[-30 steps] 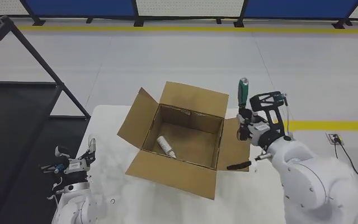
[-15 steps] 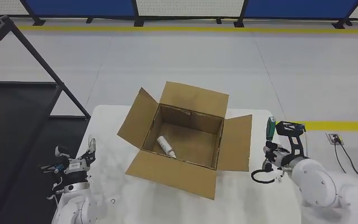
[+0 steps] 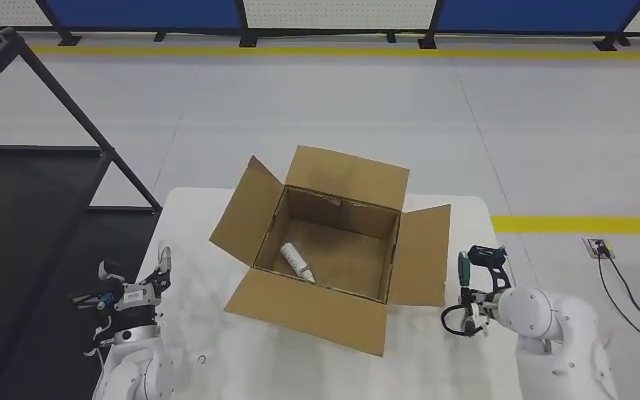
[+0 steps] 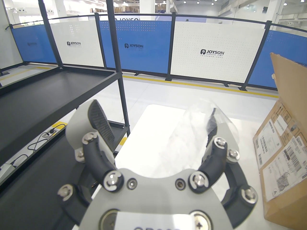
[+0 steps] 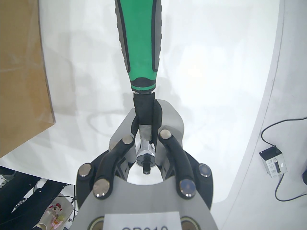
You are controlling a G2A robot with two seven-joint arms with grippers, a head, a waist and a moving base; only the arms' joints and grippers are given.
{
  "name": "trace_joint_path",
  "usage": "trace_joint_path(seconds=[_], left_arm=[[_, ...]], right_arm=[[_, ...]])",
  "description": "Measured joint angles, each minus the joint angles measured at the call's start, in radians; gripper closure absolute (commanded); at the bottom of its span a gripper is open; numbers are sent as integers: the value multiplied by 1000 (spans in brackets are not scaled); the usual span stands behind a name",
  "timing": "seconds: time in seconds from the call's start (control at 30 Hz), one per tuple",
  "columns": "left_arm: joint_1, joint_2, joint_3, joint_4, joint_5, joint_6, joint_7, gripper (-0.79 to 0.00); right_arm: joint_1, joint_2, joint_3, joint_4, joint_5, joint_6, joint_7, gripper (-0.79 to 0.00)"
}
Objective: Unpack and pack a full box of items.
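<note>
A big brown cardboard box [image 3: 345, 178] sits in the middle of the white surface [image 3: 195, 228] with all its flaps open. A small white bottle [image 3: 296, 262] lies on its side on the box floor, near the 8 o'clock corner.

At about 4 o'clock from the box, the right gripper [image 5: 146, 118] is low over the surface. It is almost closed and pinches a hand tool [image 5: 139, 32] with a green and grey rubber handle. It holds the thin black-wrapped neck just under the handle. The shiny metal end sits back between the fingers. From above, the tool stands up just beside the box's 3 o'clock flap. I can't tell if it touches the surface.

The tool looks hard and stiff, and I think the metal end is the heavy part. Bare metal would be slippery, so the neck or the rubber handle is the good place to hold.

The bottle looks light, smooth and round, so it may roll. I would grab it across its middle.

The left gripper [image 4: 153, 117] is at 8 o'clock from the box, by the edge of the surface. It is wide open and holds nothing. A bit of clear plastic [image 4: 203, 118] hangs around one finger.
</note>
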Motion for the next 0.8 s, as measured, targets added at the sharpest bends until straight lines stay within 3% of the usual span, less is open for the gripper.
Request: trace_joint_path(seconds=[0.7,0.73,0.8], left_arm=[[0,0,0,0,0,0,0,-785],[0,0,0,0,0,0,0,-785],[0,0,0,0,0,0,0,-785]], right_arm=[[65,26,-35,162,-29,19,-9,-3],[66,27,-36,165,-28,20,-10,-80],[70,29,-39,172,-26,22,-11,-142]])
